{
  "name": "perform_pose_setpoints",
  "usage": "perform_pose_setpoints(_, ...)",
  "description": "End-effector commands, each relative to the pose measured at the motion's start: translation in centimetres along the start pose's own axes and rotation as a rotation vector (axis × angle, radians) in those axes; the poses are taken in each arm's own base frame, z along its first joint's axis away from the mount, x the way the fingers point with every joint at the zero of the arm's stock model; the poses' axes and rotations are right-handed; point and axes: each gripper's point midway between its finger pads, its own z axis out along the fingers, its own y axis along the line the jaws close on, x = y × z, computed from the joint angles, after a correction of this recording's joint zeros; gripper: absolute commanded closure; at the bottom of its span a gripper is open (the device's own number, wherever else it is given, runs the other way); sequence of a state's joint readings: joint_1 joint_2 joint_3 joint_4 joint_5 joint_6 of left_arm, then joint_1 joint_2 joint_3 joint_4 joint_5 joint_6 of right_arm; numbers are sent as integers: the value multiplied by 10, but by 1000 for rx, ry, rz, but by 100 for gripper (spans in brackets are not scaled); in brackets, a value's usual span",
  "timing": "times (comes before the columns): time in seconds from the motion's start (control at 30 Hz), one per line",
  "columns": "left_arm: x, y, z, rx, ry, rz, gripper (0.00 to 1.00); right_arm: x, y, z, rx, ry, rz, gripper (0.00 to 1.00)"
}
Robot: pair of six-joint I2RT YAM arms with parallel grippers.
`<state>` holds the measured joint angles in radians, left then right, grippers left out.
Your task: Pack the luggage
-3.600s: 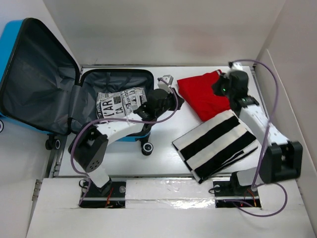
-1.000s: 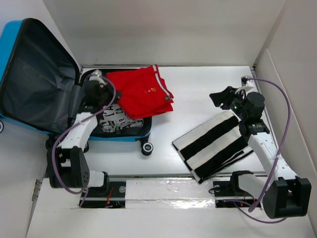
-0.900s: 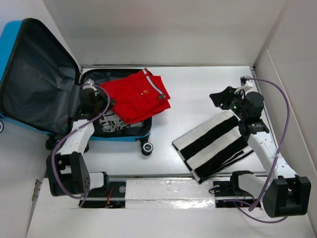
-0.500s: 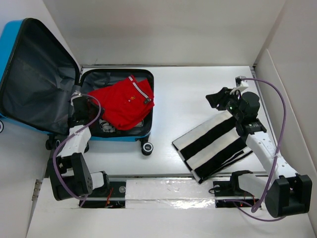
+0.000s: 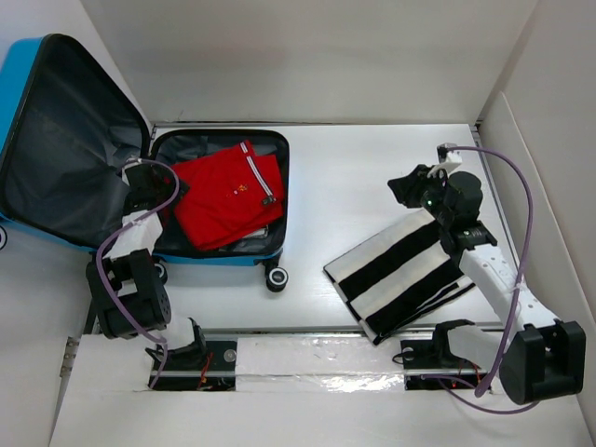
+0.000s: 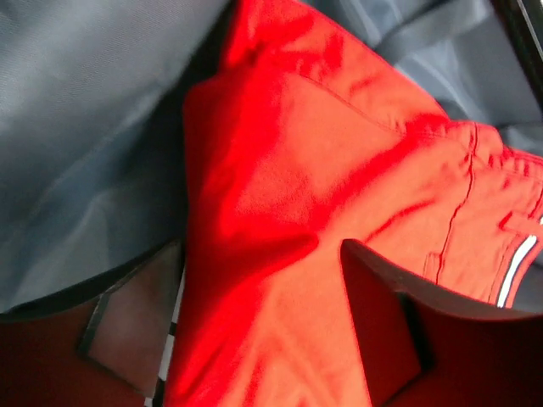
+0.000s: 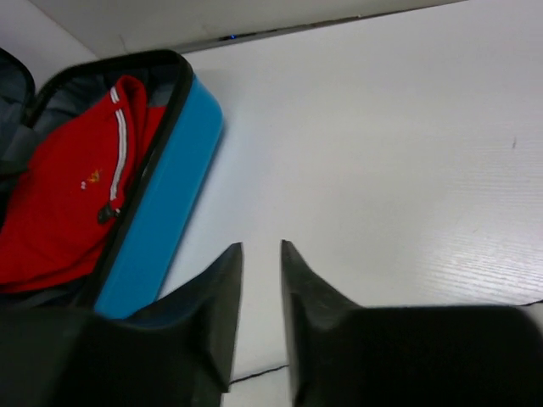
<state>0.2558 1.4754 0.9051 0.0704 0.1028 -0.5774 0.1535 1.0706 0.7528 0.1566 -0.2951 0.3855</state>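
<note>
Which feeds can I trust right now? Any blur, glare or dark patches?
Left wrist: too close, the red garment fills it softly, left fingers dark and red-tinted. Right wrist: right fingers blurred and black, suitcase and table clear. Top: evenly lit, slight glare on the shiny strip near the bases.

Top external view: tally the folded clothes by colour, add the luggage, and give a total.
red garment, inside the luggage: 1
black-and-white striped garment, on the table: 1
luggage, lying open: 1
Total: 3. Whatever may lie under the red garment cannot be made out.
</note>
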Motion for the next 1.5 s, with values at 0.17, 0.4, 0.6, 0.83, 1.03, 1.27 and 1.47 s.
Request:
perform_pose_setpoints(0.17,-88,-84,-69,149,-272,158,28,1,0,21,95,6,-36,99)
perform_pose_setpoints(0.4,8,-225,-167,800,-188,322,75,32,-38,29,263,64,-8,100)
perform_pose_setpoints(0.6,135,-288,-216,1050,-35,449,85,65,-98,3,413,31,137,100)
perform_pose_setpoints(0.83,268,-296,-190,1071,206,697,49,43,-130,-41,477,-115,269,92)
perform_pose_setpoints(1.03,374,-312,-160,1061,409,990,32,-32,-84,-69,331,-299,219,54)
perform_pose_setpoints(1.27,446,-323,-117,1089,631,1121,23,-64,-34,-69,138,-235,129,48)
perform_pose_setpoints(1.47,473,-300,-99,1084,763,1174,22,-56,-42,-62,156,-200,112,48)
